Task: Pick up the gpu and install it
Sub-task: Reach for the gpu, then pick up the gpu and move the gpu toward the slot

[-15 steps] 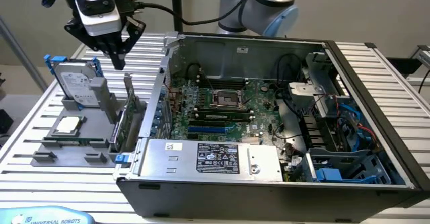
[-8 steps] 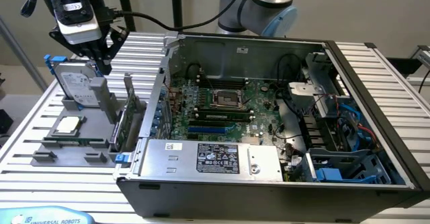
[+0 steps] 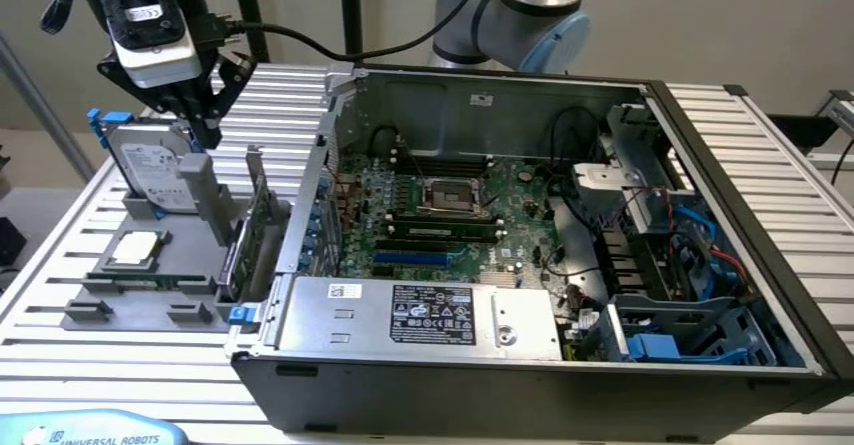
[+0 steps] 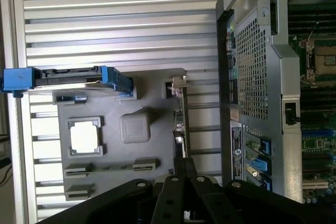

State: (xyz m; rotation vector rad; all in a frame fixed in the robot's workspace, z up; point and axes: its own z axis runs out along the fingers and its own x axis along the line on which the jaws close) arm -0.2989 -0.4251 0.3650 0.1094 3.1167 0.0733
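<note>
Above the gray holder (image 3: 134,313) on the left, the claw (image 3: 207,130) hangs closed, holding nothing; the gpu (image 3: 267,227) stands upright there, easy to grab.

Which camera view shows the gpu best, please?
The exterior view: the gpu stands upright in the gray holder, its side face and bracket showing. The wrist view sees the gpu edge-on, as a thin strip.

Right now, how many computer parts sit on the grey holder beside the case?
4: the hard drive stands at the far end, the CPU chip lies flat, a RAM stick stands in the low slots, the gpu stands on edge next to the case. Another part may be hidden.
</note>
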